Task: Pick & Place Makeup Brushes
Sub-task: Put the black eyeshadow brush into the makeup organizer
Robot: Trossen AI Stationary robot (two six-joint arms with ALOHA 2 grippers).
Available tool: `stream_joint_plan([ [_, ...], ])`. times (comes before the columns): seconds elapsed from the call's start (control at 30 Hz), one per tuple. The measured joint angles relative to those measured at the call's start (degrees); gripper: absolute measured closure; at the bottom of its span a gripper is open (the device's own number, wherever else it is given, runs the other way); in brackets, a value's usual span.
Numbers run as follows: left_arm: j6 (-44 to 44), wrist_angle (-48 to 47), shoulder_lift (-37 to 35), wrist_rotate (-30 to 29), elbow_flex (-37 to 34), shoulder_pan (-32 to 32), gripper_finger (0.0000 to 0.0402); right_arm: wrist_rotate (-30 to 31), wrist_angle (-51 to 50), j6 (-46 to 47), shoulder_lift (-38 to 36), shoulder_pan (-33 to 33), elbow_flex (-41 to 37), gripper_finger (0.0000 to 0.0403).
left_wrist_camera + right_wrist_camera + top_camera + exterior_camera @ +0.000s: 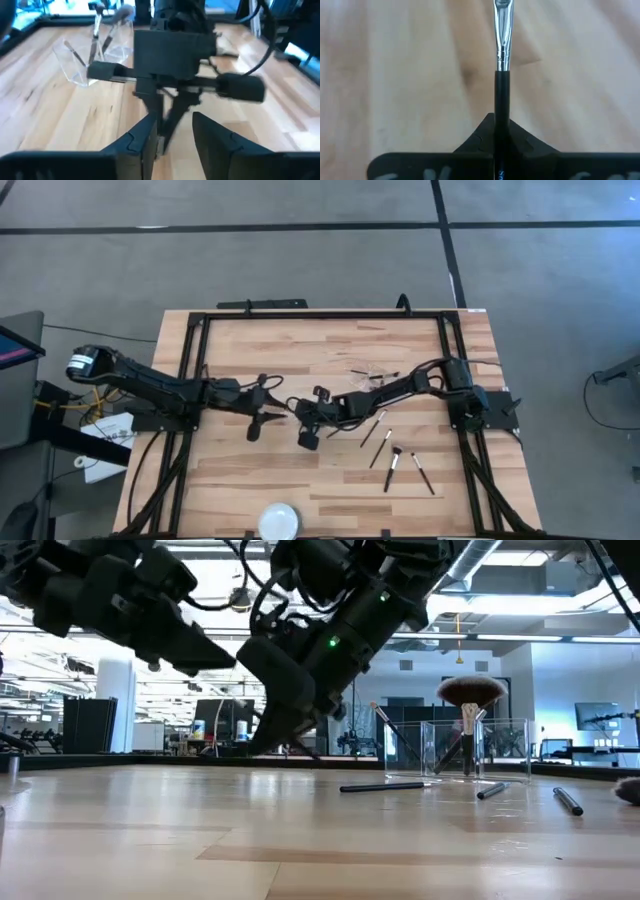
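The pale wood-plank table (250,470) stands on grey floor with dark seam lines; beyond it lies a bright open hall. The right gripper (501,142), near the table's middle, is clamped shut on a silver-ferruled brush (503,60). The left gripper (172,135) faces it with fingers parted, holding nothing. Loose makeup brushes (395,463) lie just beside the clear holder (470,750), which has more brushes standing inside.

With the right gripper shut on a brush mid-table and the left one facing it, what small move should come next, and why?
Probably the right gripper lifts the brush up to the left one: the left fingers stand open while the right gripper is shut on the brush, so the left can close on it and take it over.
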Motion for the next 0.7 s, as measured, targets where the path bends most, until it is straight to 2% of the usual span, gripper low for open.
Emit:
stream_joint_plan([
  [0.13,-0.22,-0.34,-2.55,-3.18,-2.29,0.00,0.0285,5.88,-1.52,0.31,-1.93,0.00,-0.12,0.0402],
  [0.23,-0.23,0.08,-4.97,-7.79,-3.79,0.03,0.0286,7.30,-0.87,0.32,-3.91,0.10,0.02,0.0402],
  [0.43,-6.36,3.55,-5.77,-8.20,-6.76,0.22,0.0286,6.82,2.50,0.32,-4.98,-0.12,-0.02,0.0402],
  [0.57,-8.21,12.22,-2.64,-8.13,-7.38,0.22,0.0288,3.98,3.42,2.19,-4.86,-1.26,0.00,0.0402],
  [0.7,-14.12,16.93,1.78,-8.37,-7.35,0.24,0.0291,2.34,3.38,4.40,-4.55,-2.05,-0.02,0.0403],
])
